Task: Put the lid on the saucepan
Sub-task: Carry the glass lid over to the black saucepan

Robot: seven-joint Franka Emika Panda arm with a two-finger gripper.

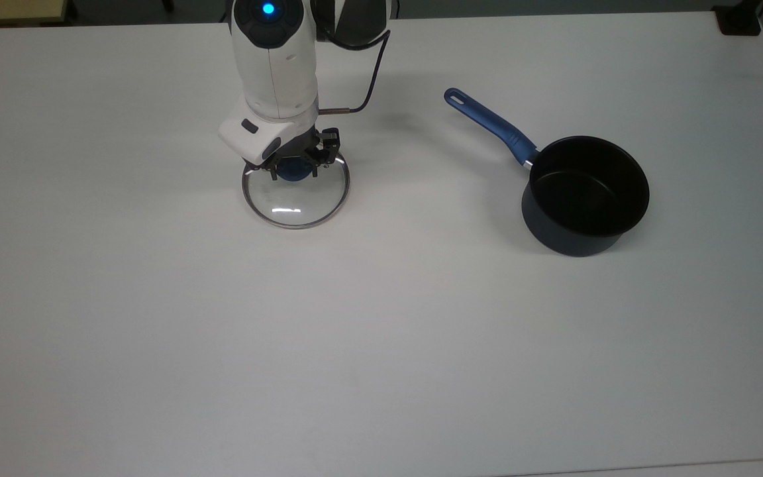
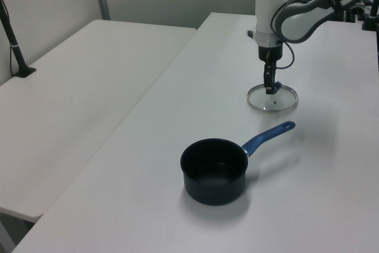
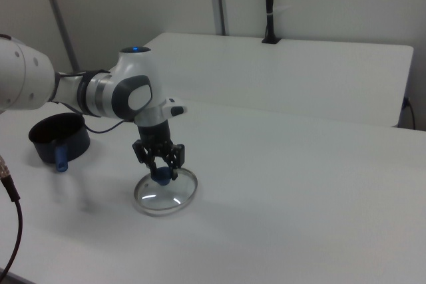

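Clamped on the blue knob [image 1: 293, 172] of the lid [image 1: 296, 197], the end effector [image 1: 299, 167] of the white Panda arm [image 1: 274, 63] points straight down, its two dark fingers closed against either side of the knob. The right view shows the same grip, the end effector [image 3: 162, 167] pinching the knob above the glass disc [image 3: 166, 192]. In the left view the end effector [image 2: 270, 87] stands over the lid [image 2: 272, 98] at the far end of the white tabletop [image 1: 381, 331]. Whether the lid's metal rim rests on the surface or hangs just above it cannot be told. A bright glint crosses the clear glass in the top view. A black cable [image 1: 373, 73] loops from the arm's wrist.

Well apart, toward the top view's right, the saucepan [image 1: 585, 195] sits upright and uncovered on the tabletop, dark outside and black inside. Its long blue handle [image 1: 491, 126] points up and to the top view's left, the hole at its tip visible. In the left view the saucepan [image 2: 214, 171] is nearest the camera, handle [image 2: 267, 136] angled toward the lid. A second white table [image 2: 77, 99] adjoins on the left view's left.
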